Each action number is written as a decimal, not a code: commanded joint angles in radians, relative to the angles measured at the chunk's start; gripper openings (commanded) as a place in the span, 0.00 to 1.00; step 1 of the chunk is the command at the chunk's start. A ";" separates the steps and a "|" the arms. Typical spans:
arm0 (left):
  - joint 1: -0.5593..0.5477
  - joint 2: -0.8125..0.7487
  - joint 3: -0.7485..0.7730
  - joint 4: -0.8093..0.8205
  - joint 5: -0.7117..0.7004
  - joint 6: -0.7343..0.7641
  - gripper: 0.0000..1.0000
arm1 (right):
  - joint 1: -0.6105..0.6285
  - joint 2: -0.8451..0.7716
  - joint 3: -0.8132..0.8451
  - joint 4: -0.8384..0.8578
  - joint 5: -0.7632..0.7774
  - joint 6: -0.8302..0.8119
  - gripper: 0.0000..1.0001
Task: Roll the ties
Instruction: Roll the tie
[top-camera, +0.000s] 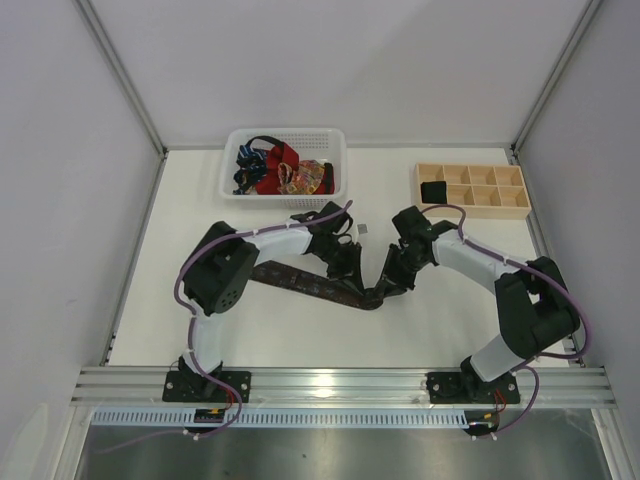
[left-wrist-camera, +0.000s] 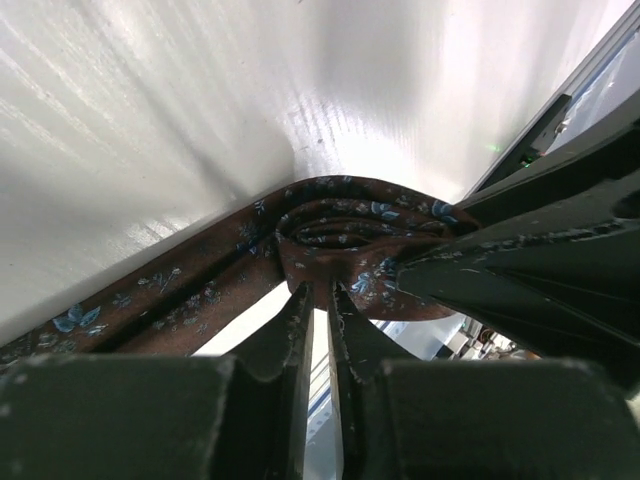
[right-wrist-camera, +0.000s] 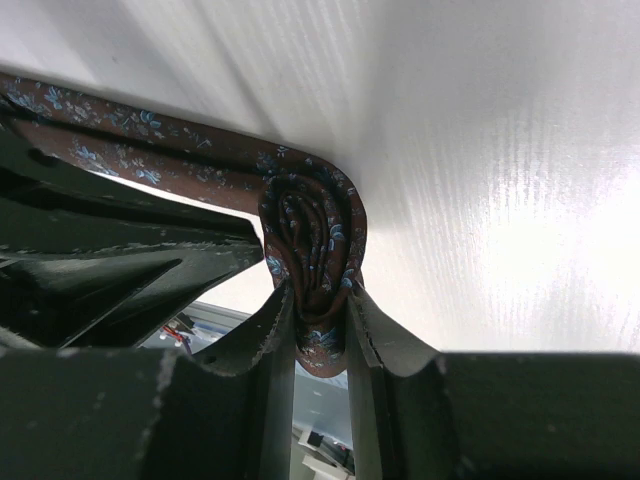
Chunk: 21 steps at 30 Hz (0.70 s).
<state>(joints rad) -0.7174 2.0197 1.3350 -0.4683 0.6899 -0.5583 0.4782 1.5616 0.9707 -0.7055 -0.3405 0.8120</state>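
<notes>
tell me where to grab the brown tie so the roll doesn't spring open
Take the brown tie by its coiled end, not the flat tail. Pinch across the outer wraps from the side away from the tail, as the right gripper does: squeezing the stacked layers likely keeps them together.

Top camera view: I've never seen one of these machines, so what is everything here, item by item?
brown tie: one, dark brown with small blue flowers, lying on the table, one end coiled between the arms
basket: one, white mesh, far side, left of centre
loose ties: several, red, blue and orange-patterned, heaped in the basket
tray: one, pale wood with square compartments, far right
dark item: one, black, in a left-end compartment of the tray; too small to identify
table: one, white
left tool: one, dark, tips at the edge of the brown tie's coiled end
right tool: one, dark, pinching that coiled end
</notes>
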 joint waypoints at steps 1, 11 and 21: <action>-0.004 -0.010 -0.011 0.007 0.000 0.031 0.14 | 0.013 0.009 0.042 -0.005 -0.005 0.013 0.04; -0.053 0.098 0.095 0.025 0.026 -0.005 0.13 | 0.030 0.023 0.075 -0.026 0.006 0.019 0.05; -0.073 0.100 0.101 0.036 -0.001 -0.006 0.14 | 0.086 0.112 0.175 -0.163 0.115 0.056 0.06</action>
<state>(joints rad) -0.7795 2.1414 1.4410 -0.4805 0.7013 -0.5667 0.5255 1.6455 1.0908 -0.8360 -0.2520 0.8310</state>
